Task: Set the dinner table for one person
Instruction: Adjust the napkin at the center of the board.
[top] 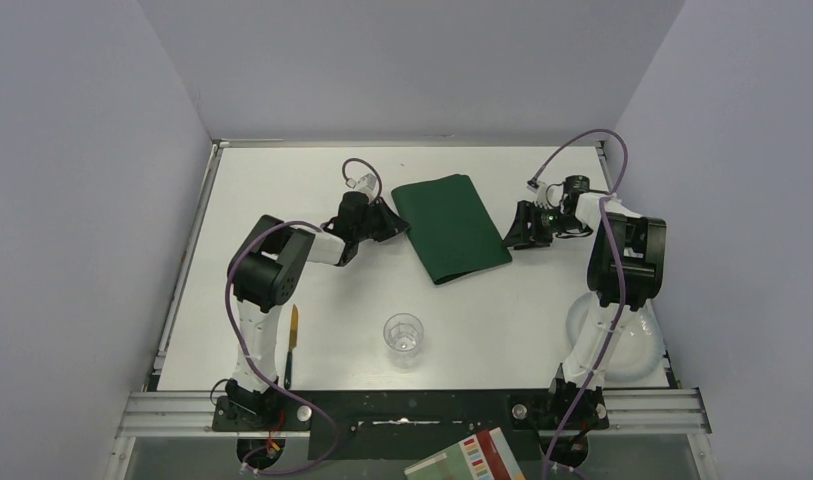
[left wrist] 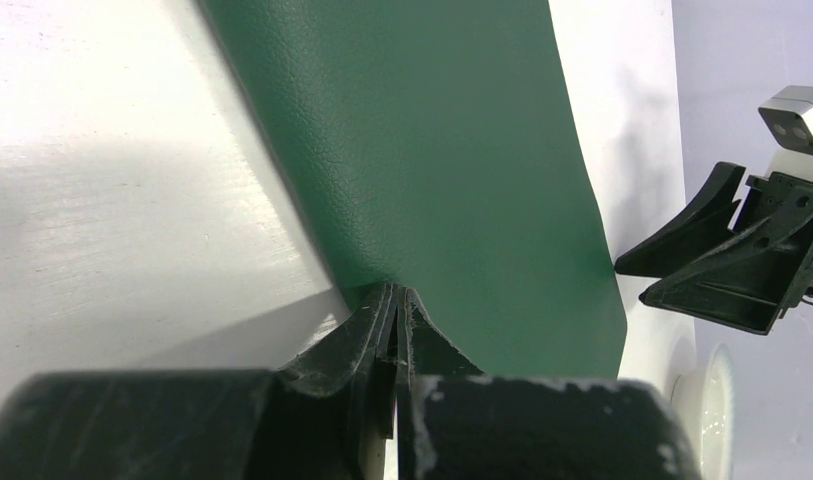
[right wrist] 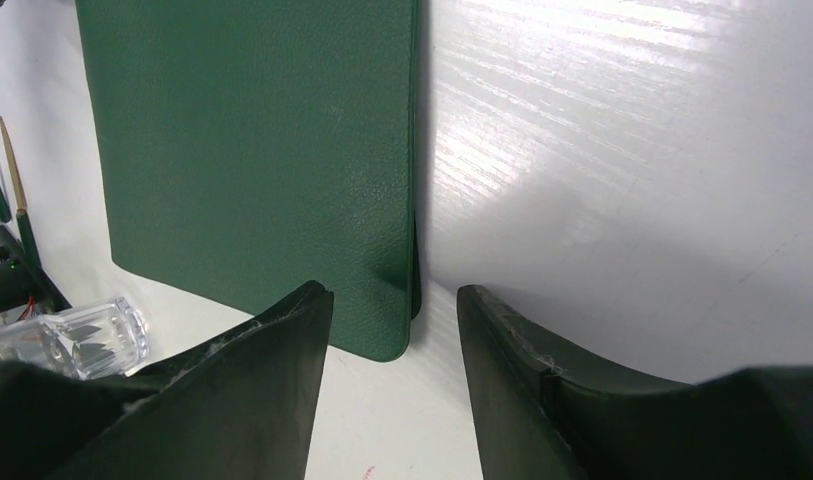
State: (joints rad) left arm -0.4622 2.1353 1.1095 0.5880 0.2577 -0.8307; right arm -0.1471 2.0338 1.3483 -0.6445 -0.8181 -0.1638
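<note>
Green placemat (top: 452, 227): lying folded, unspread.
Left jaws: pinching its edge.
Right jaws: gaping half-wide astride its corner, empty.
Remaining: glass (top: 403, 335), plate (top: 642, 352), cutlery (top: 292, 338) waiting.

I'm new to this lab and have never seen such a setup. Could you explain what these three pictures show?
Two robot arms are bolted at the near edge of a white dinner table. One picture looks down from above; the other two come from a camera on each wrist. On the table lie a folded green placemat, a clear glass, two pieces of cutlery and a plate. The left gripper is pinched shut on the placemat's edge. The right gripper stands open around another corner, holding nothing.
</note>
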